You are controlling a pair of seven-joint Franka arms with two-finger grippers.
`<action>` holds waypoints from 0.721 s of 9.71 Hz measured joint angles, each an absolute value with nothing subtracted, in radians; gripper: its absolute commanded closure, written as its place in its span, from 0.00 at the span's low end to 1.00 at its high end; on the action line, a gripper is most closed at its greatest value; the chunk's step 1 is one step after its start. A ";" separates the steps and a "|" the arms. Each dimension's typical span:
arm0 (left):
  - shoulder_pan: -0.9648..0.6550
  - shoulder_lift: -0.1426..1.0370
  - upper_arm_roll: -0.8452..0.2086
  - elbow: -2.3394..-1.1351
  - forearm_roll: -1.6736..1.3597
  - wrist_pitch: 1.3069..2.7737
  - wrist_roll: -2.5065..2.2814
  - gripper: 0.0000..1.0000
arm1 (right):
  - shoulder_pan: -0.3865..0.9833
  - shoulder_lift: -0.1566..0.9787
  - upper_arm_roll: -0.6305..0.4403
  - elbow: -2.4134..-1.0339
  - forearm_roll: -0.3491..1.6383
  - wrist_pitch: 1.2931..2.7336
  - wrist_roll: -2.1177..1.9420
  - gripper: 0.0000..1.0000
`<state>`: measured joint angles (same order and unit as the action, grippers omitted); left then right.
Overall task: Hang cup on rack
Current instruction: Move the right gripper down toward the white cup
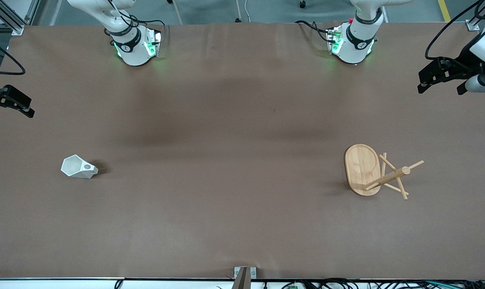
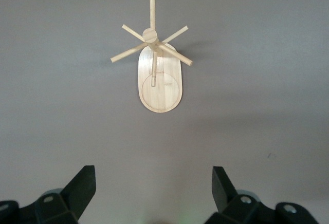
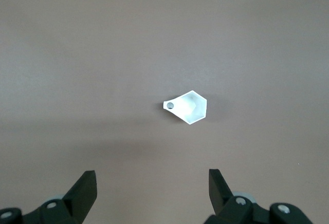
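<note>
Cup (image 1: 79, 167) stands upright on the table (image 1: 226, 120) toward the right arm's end, well apart from the rack (image 1: 362, 169), which stands upright toward the left arm's end. Right gripper (image 3: 151, 193) is up over the table's edge at its own end, fingers spread and empty. Left gripper (image 2: 154, 193) likewise at its end, wide apart, holding nothing.

Both arms wait, raised at the two ends of the table, jaws spread wide and holding nothing.

The left gripper (image 1: 441, 80) hangs in the air over the left arm's end of the table (image 1: 234, 120), its black fingers (image 2: 82, 188) set well apart. The right gripper (image 1: 11, 105) hangs over the right arm's end, its fingers (image 3: 85, 190) likewise apart. Each arm rises from its white base along the table's edge and leaves the front view upward.
</note>
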<state>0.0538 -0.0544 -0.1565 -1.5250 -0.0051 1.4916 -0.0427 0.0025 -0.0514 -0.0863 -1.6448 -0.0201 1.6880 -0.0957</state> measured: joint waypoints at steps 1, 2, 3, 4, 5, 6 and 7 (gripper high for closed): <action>0.054 -0.054 -0.156 -1.525 -0.005 1.492 -0.043 0.00 | 0.002 -0.051 -0.086 -1.645 -0.020 1.688 -0.096 0.04; 0.054 -0.054 -0.156 -1.525 -0.005 1.490 -0.043 0.00 | 0.002 -0.051 -0.086 -1.645 -0.020 1.688 -0.096 0.04; 0.054 -0.054 -0.156 -1.525 -0.005 1.490 -0.043 0.00 | 0.002 -0.051 -0.086 -1.645 -0.020 1.688 -0.096 0.04; 0.054 -0.054 -0.156 -1.525 -0.005 1.490 -0.043 0.00 | 0.002 -0.051 -0.086 -1.645 -0.020 1.688 -0.096 0.04; 0.055 -0.054 -0.156 -1.525 -0.005 1.490 -0.042 0.00 | 0.002 -0.051 -0.086 -1.645 -0.020 1.688 -0.096 0.04; 0.056 -0.054 -0.156 -1.525 -0.005 1.490 -0.042 0.00 | 0.002 -0.051 -0.086 -1.645 -0.020 1.688 -0.096 0.03; 0.057 -0.054 -0.156 -1.525 -0.005 1.490 -0.042 0.00 | 0.002 -0.051 -0.086 -1.645 -0.020 1.688 -0.096 0.03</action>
